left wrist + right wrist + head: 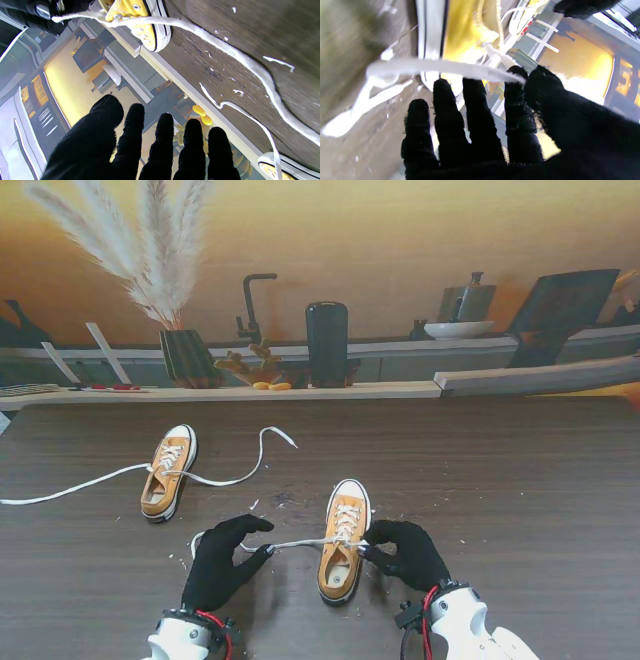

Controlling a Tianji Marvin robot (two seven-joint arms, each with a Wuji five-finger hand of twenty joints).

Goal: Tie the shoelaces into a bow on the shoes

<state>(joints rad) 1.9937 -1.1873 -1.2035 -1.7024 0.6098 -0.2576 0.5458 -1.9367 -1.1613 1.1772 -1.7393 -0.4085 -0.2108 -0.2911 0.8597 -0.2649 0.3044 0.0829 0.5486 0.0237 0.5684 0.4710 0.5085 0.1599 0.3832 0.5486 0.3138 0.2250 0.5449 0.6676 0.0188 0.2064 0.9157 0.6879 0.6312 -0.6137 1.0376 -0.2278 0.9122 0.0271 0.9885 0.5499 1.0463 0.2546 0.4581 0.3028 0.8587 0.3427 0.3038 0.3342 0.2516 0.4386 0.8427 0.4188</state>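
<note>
From the stand's view, the black-gloved left hand [222, 565] and black-gloved right hand [408, 553] flank an orange canvas sneaker with a white rubber toe cap [343, 540], which stands between them, toe pointing away from me. A flat white shoelace [300, 543] runs slack from the sneaker's eyelets leftward past the left hand, whose thumb and forefinger curl toward it; whether they actually clamp it cannot be told here. The right hand touches the sneaker's right side. A second orange sneaker [168, 472] sits well apart, farther from me and left of the left hand, its long white laces [232, 468] trailing loose across the dark wood-grain table [520, 490]. Right of the right hand the tabletop lies open to its edge. At the far edge runs a pale wooden ledge [300, 391] before a printed kitchen backdrop.

The left wrist view shows the left hand's fingers [163, 135] extended, slightly apart, gripping nothing visible; the lace [250, 65] lies slack on the table beyond them, among small white flecks.

The right wrist view, blurred, shows the right hand's thumb [542, 82] and forefinger [517, 105] pinching the lace [440, 67], the other fingers spread beside the sneaker's white sole [430, 27].
</note>
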